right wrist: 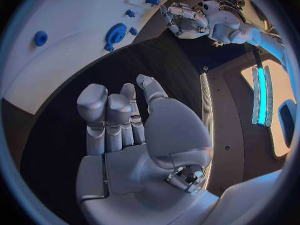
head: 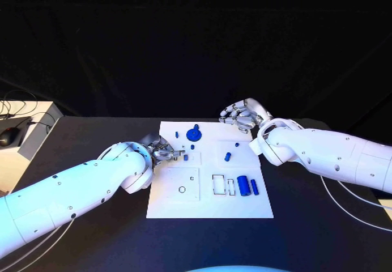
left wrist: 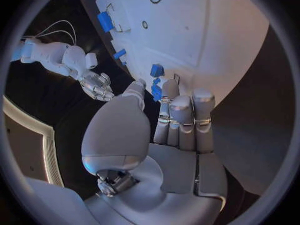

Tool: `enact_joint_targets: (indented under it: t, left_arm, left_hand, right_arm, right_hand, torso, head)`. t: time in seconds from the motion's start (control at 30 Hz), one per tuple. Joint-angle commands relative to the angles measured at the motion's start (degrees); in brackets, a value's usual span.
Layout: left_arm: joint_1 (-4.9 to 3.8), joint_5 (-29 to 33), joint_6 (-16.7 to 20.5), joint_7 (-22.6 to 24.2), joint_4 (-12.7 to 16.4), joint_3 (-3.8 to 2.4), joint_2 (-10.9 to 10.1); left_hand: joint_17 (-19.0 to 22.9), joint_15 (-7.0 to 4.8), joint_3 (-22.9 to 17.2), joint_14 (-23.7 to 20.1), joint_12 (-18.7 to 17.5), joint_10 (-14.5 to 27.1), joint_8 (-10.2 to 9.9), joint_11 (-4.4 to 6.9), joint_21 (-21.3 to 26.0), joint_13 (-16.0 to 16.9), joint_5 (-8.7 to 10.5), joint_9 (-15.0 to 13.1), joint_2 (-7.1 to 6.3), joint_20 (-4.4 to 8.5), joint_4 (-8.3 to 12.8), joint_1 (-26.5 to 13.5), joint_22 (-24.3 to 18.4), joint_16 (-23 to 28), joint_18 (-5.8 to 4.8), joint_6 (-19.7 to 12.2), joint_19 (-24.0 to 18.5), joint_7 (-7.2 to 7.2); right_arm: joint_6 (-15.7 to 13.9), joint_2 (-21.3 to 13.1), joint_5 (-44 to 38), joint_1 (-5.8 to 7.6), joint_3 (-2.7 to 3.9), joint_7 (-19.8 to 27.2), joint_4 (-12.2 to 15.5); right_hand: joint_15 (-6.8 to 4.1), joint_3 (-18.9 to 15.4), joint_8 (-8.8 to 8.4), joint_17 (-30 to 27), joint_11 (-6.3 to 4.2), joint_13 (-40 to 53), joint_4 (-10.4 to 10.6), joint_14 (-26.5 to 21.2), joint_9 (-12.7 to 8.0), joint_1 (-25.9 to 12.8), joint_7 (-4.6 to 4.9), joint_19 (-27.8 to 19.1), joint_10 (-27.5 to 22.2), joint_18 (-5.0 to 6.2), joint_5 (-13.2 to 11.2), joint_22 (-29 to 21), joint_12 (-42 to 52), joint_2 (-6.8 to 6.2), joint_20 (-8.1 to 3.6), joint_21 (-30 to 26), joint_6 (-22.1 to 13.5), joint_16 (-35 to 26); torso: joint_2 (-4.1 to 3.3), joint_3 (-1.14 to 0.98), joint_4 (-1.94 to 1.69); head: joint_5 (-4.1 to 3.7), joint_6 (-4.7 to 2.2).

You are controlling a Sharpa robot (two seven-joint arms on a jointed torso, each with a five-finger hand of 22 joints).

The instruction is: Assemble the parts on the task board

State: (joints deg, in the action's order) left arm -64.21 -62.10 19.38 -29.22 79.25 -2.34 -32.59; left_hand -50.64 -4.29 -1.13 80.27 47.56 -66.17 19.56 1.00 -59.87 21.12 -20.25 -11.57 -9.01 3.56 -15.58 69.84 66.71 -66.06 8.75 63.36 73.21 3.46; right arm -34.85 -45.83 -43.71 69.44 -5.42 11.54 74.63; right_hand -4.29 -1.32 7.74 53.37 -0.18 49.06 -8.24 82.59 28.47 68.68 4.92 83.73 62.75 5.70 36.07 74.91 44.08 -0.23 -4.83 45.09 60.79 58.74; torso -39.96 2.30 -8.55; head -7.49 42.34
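The left hand (head: 162,151) sits over the left edge of the flat white rectangular task board (head: 237,207), its fingertips (left wrist: 164,91) just short of a small blue block-shaped part (left wrist: 156,89), not yet gripping it; this looks like the approach to a fine grasp meant to carry or seat the piece at a nearby slot, though which slot cannot be told. The left wrist view shows the fingertips still apart and the small blue block (left wrist: 157,70) lying on the board just beyond the fingers, detail that the head view leaves too small to read. The right hand (head: 243,115) hovers off the board's far right corner, fingers spread and holding nothing, apparently kept clear to give the left hand room. The right wrist view shows its bare palm (right wrist: 125,135) and, beyond it, the round blue disc-shaped part (right wrist: 115,34) near the board's far edge. The head view alone shows the two blue cylindrical pins (head: 247,185) lying by the rectangular recesses (head: 222,185) towards the board's near right corner.
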Motion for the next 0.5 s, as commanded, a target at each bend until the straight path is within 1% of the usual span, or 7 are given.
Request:
enact_joint_targets:
  t: [0.03, 0.13, 0.2, 0.27, 0.3, 0.37, 0.5]
  left_arm:
    - [0.05, -0.2, -4.6, -2.5, -1.0, 0.16, 0.8]
    - [0.06, 0.0, -5.5, -2.7, -1.7, 0.30, 1.5]
    - [0.06, 0.1, -5.8, -2.8, -2.1, 0.36, 1.8]
    - [0.06, 0.2, -5.9, -2.7, -2.2, 0.40, 2.0]
    - [0.06, 0.3, -5.9, -2.6, -2.3, 0.43, 2.2]
    - [0.06, 0.4, -5.8, -2.4, -2.4, 0.44, 2.4]
    - [0.06, 0.5, -5.6, -2.1, -2.5, 0.44, 2.7]
  left_hand:
    - [0.3, -0.20, 0.2, 0.1, 0.8, -0.4, 0.8, 0.22, -0.5, 0.8, 0.11, -2.6, 0.10, 0.16, -0.3, -0.7, 0.3, -0.5, -0.95, -0.6, 0.5, -0.30]
    - [0.4, -0.45, 0.3, 0.0, 1.8, -0.2, 2.5, 0.57, -0.7, 2.1, 0.10, -6.6, 0.07, 0.33, -0.3, -0.7, 0.5, -0.8, -1.06, -1.0, 0.5, -0.83]
    - [0.7, -0.44, 0.3, 0.0, 1.8, -0.1, 3.2, 0.59, -0.8, 2.6, 0.12, -9.6, 0.12, 0.41, -0.3, -0.7, 0.5, -0.9, -1.15, -1.8, 0.5, -0.88]
    - [0.7, -0.52, 0.4, 0.0, 1.8, -0.1, 3.5, 0.67, -0.9, 2.9, 0.12, -11.4, 0.10, 0.44, -0.4, -0.8, 0.5, -1.0, -1.18, -2.0, 0.5, -1.04]
    - [0.8, -0.53, 0.4, 0.0, 1.8, -0.1, 3.6, 0.68, -0.9, 3.0, 0.12, -11.8, 0.10, 0.46, -0.4, -0.8, 0.5, -1.0, -1.19, -2.0, 0.5, -1.07]
    - [1.2, -0.57, 0.5, -0.1, 1.6, -0.1, 3.2, 0.72, -0.8, 3.5, 0.06, -14.8, 0.00, 0.46, -0.5, -1.0, 0.4, -1.0, -1.19, -2.2, 0.4, -1.20]
    - [1.4, -0.56, 0.6, -0.2, 1.3, -0.1, 2.3, 0.70, -0.9, 3.9, 0.12, -17.1, 0.07, 0.42, -0.6, -1.1, 0.4, -1.2, -1.18, -2.3, 0.4, -1.15]
  right_arm:
    - [-0.1, 0.1, -0.1, -0.04, 0.01, 0.7, 0.0]
    - [-0.1, 0.2, -0.1, -0.05, 0.01, 0.7, 0.0]
    - [-0.2, 0.2, -0.1, -0.05, 0.01, 0.7, 0.0]
    - [-0.2, 0.2, -0.1, -0.05, 0.01, 0.7, 0.0]
    - [-0.2, 0.2, -0.1, -0.05, 0.01, 0.7, 0.0]
    - [-0.1, 0.3, -0.2, -0.05, 0.01, 0.6, 0.0]
    - [-0.1, 0.3, -0.3, -0.05, 0.01, 0.5, 0.0]
  right_hand:
    - [-0.04, 0.1, -0.09, 0.1, -0.16, -0.1, -0.3, -0.1, 0.0, 0.2, 0.06, 3.6, -0.3, 0.16, 0.2, 5.8, 0.2, 0.02, -0.32, 0.2, 0.3, 0.0]
    - [-0.03, 0.1, -0.11, 0.0, -0.15, -0.1, -0.2, -0.1, 0.0, 0.2, 0.06, 3.6, -0.4, 0.17, 0.2, 5.8, 0.2, -0.01, -0.32, 0.1, 0.3, 0.0]
    - [-0.03, 0.1, -0.11, 0.0, -0.15, -0.1, -0.2, -0.1, 0.0, 0.2, 0.06, 3.6, -0.4, 0.17, 0.2, 5.8, 0.2, -0.01, -0.32, 0.1, 0.3, 0.0]
    - [-0.03, 0.1, -0.11, 0.0, -0.15, -0.1, -0.2, -0.1, 0.0, 0.2, 0.06, 3.6, -0.4, 0.17, 0.2, 5.8, 0.2, -0.01, -0.32, 0.1, 0.3, 0.0]
    - [-0.03, 0.1, -0.11, 0.0, -0.15, -0.1, -0.2, -0.1, 0.0, 0.2, 0.06, 3.6, -0.4, 0.17, 0.2, 5.8, 0.2, -0.01, -0.32, 0.1, 0.3, 0.0]
    - [-0.03, 0.1, -0.11, 0.0, -0.15, -0.1, -0.2, -0.1, 0.0, 0.2, 0.06, 3.6, -0.4, 0.17, 0.2, 5.8, 0.2, -0.01, -0.32, 0.1, 0.3, 0.0]
    - [-0.03, 0.2, -0.08, 0.1, -0.17, -0.3, -0.3, -0.1, 0.0, 0.2, 0.05, 3.6, -0.4, 0.16, 0.3, 5.8, 0.3, 0.00, -0.31, 0.2, 0.3, -0.1]
  torso:
    - [-0.03, 0.07, -0.05]
    - [-0.03, 0.06, -0.03]
    - [-0.03, 0.06, -0.06]
    - [-0.03, 0.04, -0.08]
    - [-0.03, 0.04, -0.13]
    - [-0.02, 0.07, -0.15]
    - [-0.03, 0.08, -0.12]
  head:
    - [-0.12, 0.06]
    - [-0.15, 0.09]
    - [-0.21, 0.12]
    - [-0.21, 0.14]
    - [-0.30, 0.20]
    - [-0.36, 0.21]
    - [-0.38, 0.25]
